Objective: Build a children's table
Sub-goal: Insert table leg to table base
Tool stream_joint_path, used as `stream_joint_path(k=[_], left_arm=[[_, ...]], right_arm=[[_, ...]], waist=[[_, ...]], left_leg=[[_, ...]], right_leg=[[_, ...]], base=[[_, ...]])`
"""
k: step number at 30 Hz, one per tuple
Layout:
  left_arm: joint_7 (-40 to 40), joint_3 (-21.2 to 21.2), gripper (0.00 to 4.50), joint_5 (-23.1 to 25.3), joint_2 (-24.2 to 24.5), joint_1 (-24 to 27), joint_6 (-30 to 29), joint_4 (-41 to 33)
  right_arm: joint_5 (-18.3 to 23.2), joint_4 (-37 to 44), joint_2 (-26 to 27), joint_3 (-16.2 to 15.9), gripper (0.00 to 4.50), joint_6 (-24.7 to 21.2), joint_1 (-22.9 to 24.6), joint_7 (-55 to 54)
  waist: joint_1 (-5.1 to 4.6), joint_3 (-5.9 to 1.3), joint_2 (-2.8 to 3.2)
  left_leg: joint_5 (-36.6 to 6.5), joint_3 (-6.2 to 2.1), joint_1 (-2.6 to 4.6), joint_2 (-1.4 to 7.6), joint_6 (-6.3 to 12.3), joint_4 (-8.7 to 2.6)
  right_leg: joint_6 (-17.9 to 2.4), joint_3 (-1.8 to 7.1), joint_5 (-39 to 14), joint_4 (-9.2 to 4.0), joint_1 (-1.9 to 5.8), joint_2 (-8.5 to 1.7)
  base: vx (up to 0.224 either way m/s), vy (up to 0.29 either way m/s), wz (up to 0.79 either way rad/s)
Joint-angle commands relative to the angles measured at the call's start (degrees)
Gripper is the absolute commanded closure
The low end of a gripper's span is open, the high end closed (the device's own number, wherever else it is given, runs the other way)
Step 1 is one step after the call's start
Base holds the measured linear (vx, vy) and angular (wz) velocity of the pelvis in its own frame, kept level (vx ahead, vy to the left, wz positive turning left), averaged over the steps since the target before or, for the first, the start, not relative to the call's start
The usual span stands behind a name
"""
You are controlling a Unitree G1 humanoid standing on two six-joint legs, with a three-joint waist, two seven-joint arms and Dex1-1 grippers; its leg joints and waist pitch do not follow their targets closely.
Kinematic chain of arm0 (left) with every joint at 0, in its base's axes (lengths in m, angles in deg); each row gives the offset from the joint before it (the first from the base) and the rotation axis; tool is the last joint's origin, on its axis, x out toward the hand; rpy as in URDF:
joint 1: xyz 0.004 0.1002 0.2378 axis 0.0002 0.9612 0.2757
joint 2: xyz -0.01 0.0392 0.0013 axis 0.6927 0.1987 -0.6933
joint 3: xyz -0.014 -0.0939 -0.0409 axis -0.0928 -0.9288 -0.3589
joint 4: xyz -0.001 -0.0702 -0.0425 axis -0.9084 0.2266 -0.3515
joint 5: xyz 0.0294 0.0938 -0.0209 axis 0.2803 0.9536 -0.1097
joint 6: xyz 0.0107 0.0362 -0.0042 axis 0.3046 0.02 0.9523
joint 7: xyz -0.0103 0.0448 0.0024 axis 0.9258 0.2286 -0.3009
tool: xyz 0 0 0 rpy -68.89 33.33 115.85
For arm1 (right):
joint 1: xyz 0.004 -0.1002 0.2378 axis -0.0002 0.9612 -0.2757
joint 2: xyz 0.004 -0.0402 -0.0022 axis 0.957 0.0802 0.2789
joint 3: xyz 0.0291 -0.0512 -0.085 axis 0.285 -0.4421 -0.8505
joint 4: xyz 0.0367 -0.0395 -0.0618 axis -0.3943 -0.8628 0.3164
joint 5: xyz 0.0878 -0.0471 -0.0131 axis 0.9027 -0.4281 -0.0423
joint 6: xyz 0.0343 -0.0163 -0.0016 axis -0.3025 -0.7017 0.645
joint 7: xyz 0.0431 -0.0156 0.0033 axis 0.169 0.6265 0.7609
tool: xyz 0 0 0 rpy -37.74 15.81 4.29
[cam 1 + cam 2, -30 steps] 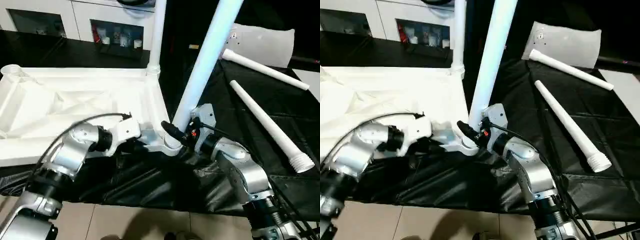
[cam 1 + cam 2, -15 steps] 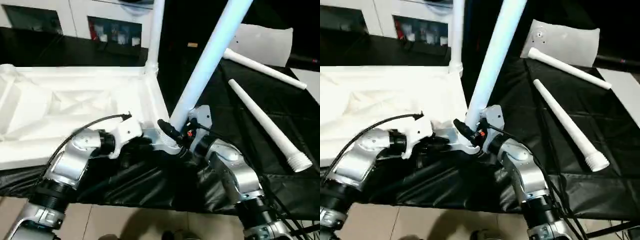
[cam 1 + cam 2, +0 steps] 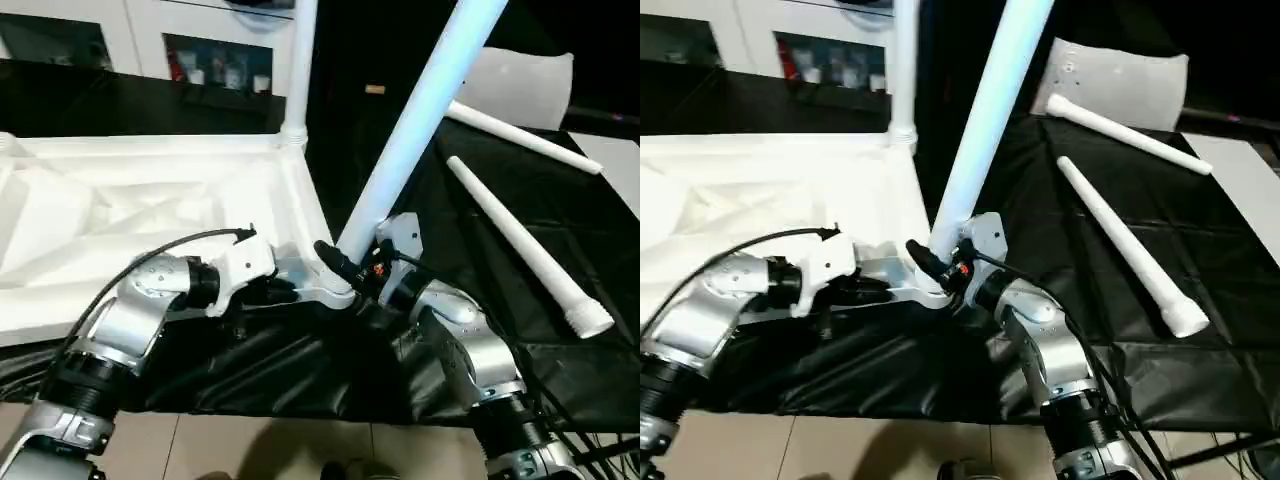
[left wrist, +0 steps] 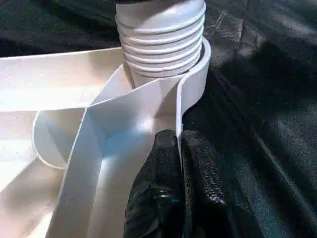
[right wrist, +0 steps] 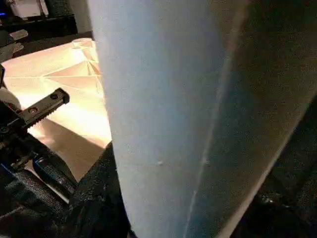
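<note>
My left gripper (image 4: 179, 168) pinches the tabletop (image 3: 150, 215) rim; right gripper (image 3: 352, 268) clasps the leg (image 3: 415, 130). I should straighten it before twisting, threads seated.

Strong contrast throughout: white plastic bright, black cloth (image 3: 520, 330) very dark with faint sheen along creases. Overexposed on the tabletop (image 3: 150, 210) in the head views, ribs nearly washed out, more so in the right eye view. Bluish cast along the tilted leg (image 3: 420, 120), brighter on its upper side, suggesting overhead light. Deep shadow under the tabletop's near edge and around both forearms. Soft overall, fine detail smeared; cabinet (image 3: 215, 70) contents indistinct. Left wrist view evenly lit, thread ridges on the leg end crisp, fingers (image 4: 198, 178) sharp with a small specular glint. Right wrist view: leg (image 5: 198, 114) too close, out of focus, shaded toward one side; warm yellowish tint on the tabletop behind.
</note>
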Motion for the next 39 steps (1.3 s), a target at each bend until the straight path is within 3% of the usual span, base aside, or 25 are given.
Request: stream_joint_path(k=[1,7,8,9,17,19,22,24,27,28,34,39], left_arm=[[0.09,2.25,4.43,3.10,1.06,0.82,-0.88,1.46],[0.29,3.82,4.43,4.04,2.44,-0.15,-2.61,1.93],[0.12,3.56,4.02,3.64,2.25,-0.33,-3.39,1.88],[-1.00,2.91,3.91,3.37,1.71,-0.76,-2.25,2.13],[-0.53,3.40,3.45,2.89,2.68,-0.97,-3.02,1.95],[-0.92,3.09,3.81,2.89,2.76,-1.07,-2.24,2.45],[-1.35,2.35,3.79,2.07,2.22,-1.16,-2.00,2.62],[-0.18,1.76,4.18,0.04,1.64,-0.93,-2.70,1.90],[0.35,2.18,4.26,-0.35,1.73,-0.52,-3.07,2.00],[0.35,2.18,4.46,-0.35,1.73,-0.52,-3.07,2.00],[-0.08,3.21,4.50,1.01,2.07,-0.38,-1.89,3.69],[-0.17,3.57,4.50,1.23,2.23,-0.65,-0.45,4.57]], right_arm=[[-0.60,-1.43,-0.80,0.74,2.58,0.38,-0.89,-0.26],[-0.87,-2.08,-0.66,0.75,2.58,0.77,-1.15,-0.10],[-0.94,-2.20,-0.61,0.79,2.58,0.82,-1.21,-0.06],[-1.03,-2.46,-0.53,0.81,2.58,0.94,-1.36,-0.04],[-1.26,-3.63,-0.21,0.73,2.58,1.46,-2.15,0.11],[-1.33,-3.89,-0.14,0.79,2.58,1.56,-2.33,0.25],[-1.33,-4.17,-0.13,0.78,2.58,1.75,-2.44,0.35],[-1.38,-4.35,-0.13,0.66,2.58,1.89,-2.43,0.46],[-1.46,-4.78,-0.05,0.55,2.58,2.01,-2.57,0.61],[-1.46,-4.78,-0.05,0.55,2.58,2.01,-2.57,0.61],[-1.56,-5.44,0.17,0.34,2.58,1.06,-3.13,0.47],[-0.89,-6.77,0.00,-1.17,2.58,-3.84,-4.53,3.20]], waist=[[0.29,-3.16,0.91],[0.16,-3.08,1.00],[0.14,-3.04,1.02],[0.14,-3.05,0.98],[0.21,-3.06,0.97],[0.22,-3.09,0.97],[0.20,-3.08,1.01],[0.24,-3.11,1.04],[0.22,-3.23,1.13],[0.19,-3.22,1.07],[0.12,-3.20,1.06],[0.07,-3.45,1.25]], left_leg=[[1.07,-0.54,-0.40,4.75,6.17,-4.72],[-2.35,-0.59,-0.41,4.80,4.20,-4.92],[-2.37,-0.55,-0.37,4.82,3.91,-4.94],[-2.35,-0.57,-0.46,4.78,3.77,-4.95],[-2.99,-0.55,-0.47,4.79,3.50,-5.03],[-2.83,-0.53,-0.47,4.77,3.54,-5.02],[-3.12,-0.53,-0.44,4.80,3.45,-5.04],[-3.03,-0.50,-0.43,4.82,3.30,-5.05],[-2.60,-0.50,-0.42,4.82,3.46,-5.01],[-2.51,-0.48,-0.44,4.81,3.53,-5.02],[-3.55,-0.49,-0.44,4.85,3.31,-5.07],[-4.04,-0.55,-0.40,4.84,2.97,-5.03]], right_leg=[[-16.44,2.62,-4.65,-3.01,3.06,-5.24],[-15.74,2.79,-8.72,-3.34,3.10,-5.32],[-15.76,2.78,-8.51,-3.32,3.01,-5.26],[-15.72,2.77,-8.48,-3.31,3.09,-5.22],[-15.31,2.80,-9.30,-3.41,3.03,-5.20],[-15.31,2.81,-9.12,-3.40,3.05,-5.21],[-15.37,2.77,-9.48,-3.43,2.98,-5.21],[-15.53,2.78,-9.09,-3.38,2.98,-5.24],[-15.78,2.75,-8.03,-3.27,3.04,-5.20],[-15.77,2.75,-7.91,-3.29,3.04,-5.17],[-15.55,2.80,-9.57,-3.44,3.06,-5.24],[-15.45,2.80,-10.16,-3.41,3.12,-5.25]], base=[[0.000,0.000,0.00],[0.000,0.000,0.00],[0.000,0.000,0.00],[0.000,0.000,0.00],[0.000,0.000,0.00],[0.000,0.000,0.00],[0.000,0.000,0.00],[0.000,0.000,0.00],[0.000,0.000,0.00],[0.000,0.000,0.00],[0.000,0.000,0.00],[0.000,0.000,0.00]])
